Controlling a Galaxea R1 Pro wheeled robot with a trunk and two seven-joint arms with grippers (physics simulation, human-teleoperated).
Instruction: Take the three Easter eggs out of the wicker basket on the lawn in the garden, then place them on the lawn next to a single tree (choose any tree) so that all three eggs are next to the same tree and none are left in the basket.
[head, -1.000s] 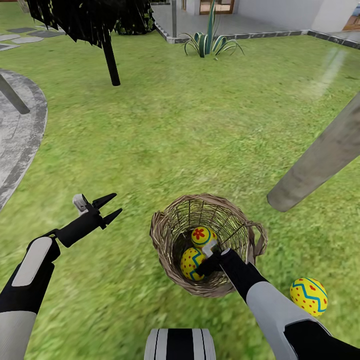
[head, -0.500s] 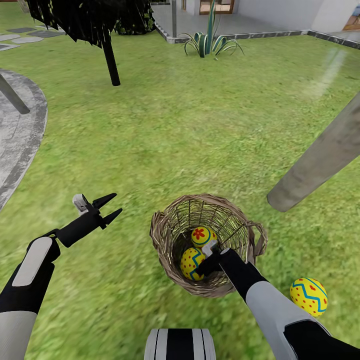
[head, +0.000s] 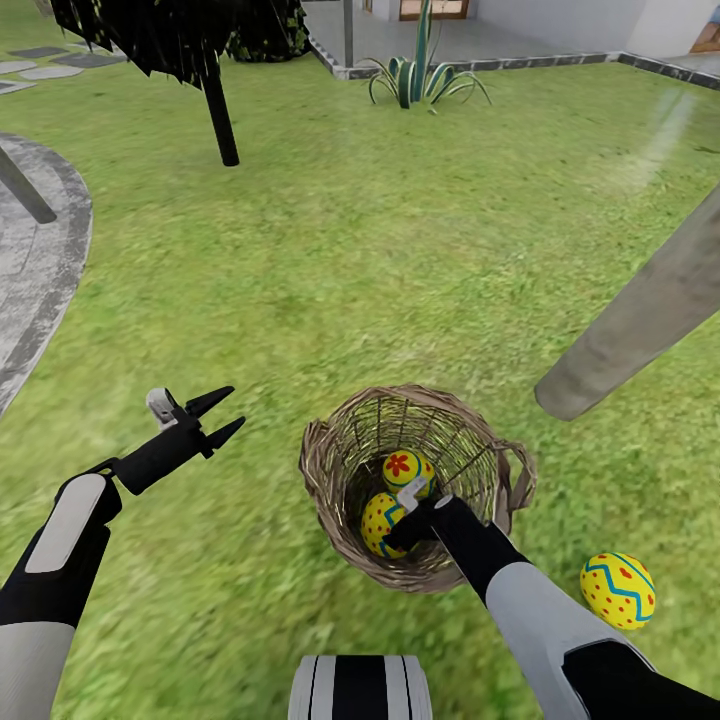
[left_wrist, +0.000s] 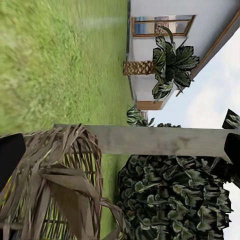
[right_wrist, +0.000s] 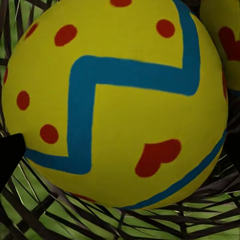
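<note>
The head camera has tipped a little since the last look, so the whole garden slides in the picture, and the right gripper (head: 405, 513) has eased slightly deeper and leftward inside the round brown open-weave wicker basket (head: 322, 470) on the mottled green lawn (head: 350, 280). Two small yellow eggs remain in there: one with a red flower mark (head: 405, 467) and, touching it, one with red dots and a blue zigzag band (head: 378, 520). The third yellow egg with blue zigzags (head: 617, 590) already lies on the grass, near the foot of the pale grey-beige tree trunk (head: 640, 320).

The step in hand looks like the second pick. In the right wrist view the dotted egg (right_wrist: 115, 100) sits between the dark fingertips (right_wrist: 9, 155), the jaws spread on either side of it and apparently not closed on it yet. The left gripper (head: 222, 415) hovers over bare grass, jaws apart and empty.

Next, I'd judge, the jaws must close squarely on that egg, then lift straight up clear of the braided rim before carrying it over beside the first egg.
</note>
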